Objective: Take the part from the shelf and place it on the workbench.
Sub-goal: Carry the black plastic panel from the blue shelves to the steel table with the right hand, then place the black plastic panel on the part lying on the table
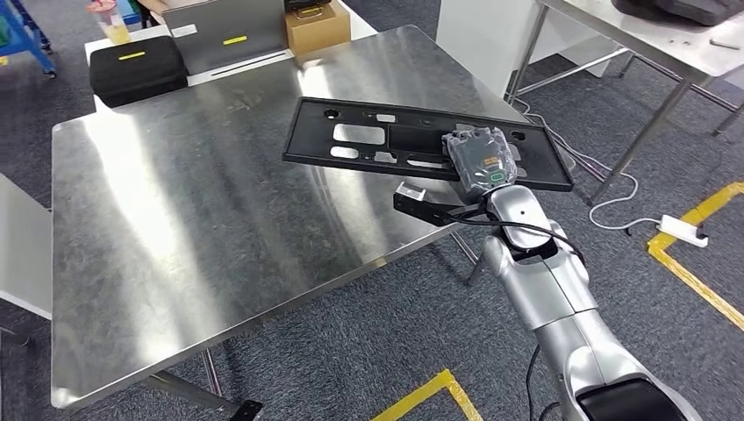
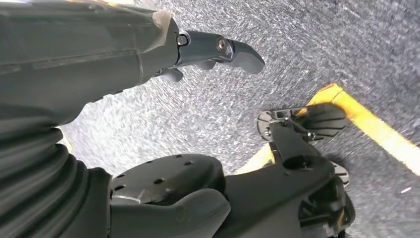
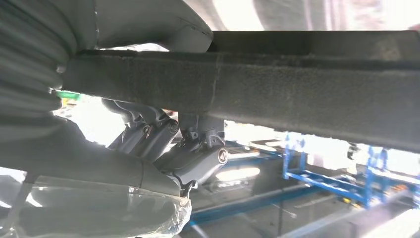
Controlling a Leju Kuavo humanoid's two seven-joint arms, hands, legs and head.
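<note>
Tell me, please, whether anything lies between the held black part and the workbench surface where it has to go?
Nothing visible does: the right hand holds the black part above bare steel on the workbench.

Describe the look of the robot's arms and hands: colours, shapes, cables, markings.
The right arm is silver, built of rounded segments, with a black cable looping along it and a black bracket at the wrist. The right hand is grey under a clear plastic wrap, with a small green mark on its back. The left hand has a grey ribbed cover, a thick grey thumb and darker fingers with visible screw pivots.
</note>
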